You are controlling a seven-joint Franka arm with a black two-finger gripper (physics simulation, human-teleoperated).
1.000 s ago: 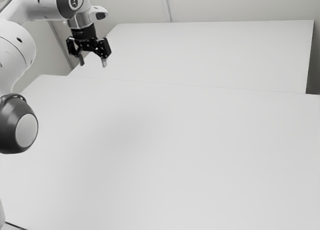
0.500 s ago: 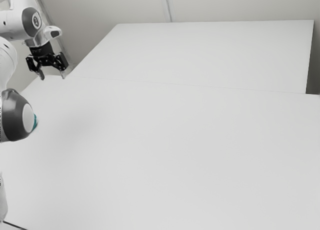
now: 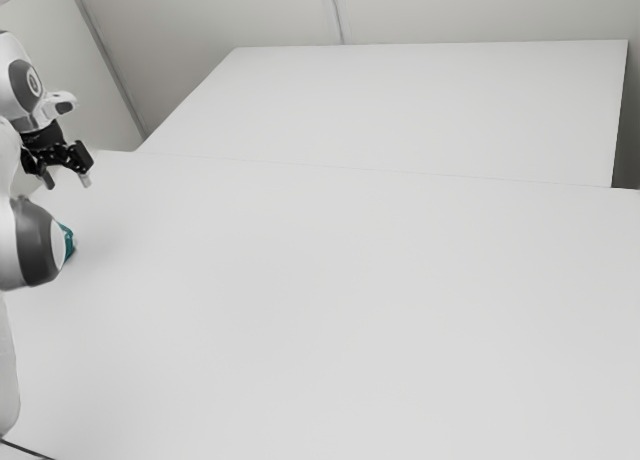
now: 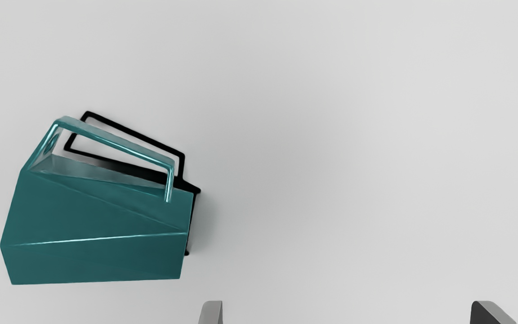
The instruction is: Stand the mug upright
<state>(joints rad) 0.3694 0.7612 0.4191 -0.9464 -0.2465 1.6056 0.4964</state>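
Mug (image 4: 97, 211) below hand (image 3: 67, 183), off to one side

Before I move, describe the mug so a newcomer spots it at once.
Start at the white table; on the exterior view's left, find the arm and its dark joint. The mug peeks out from behind it, faceted and lying on its side. Its teal colour and angular loop handle set it apart from the white-and-grey arm.
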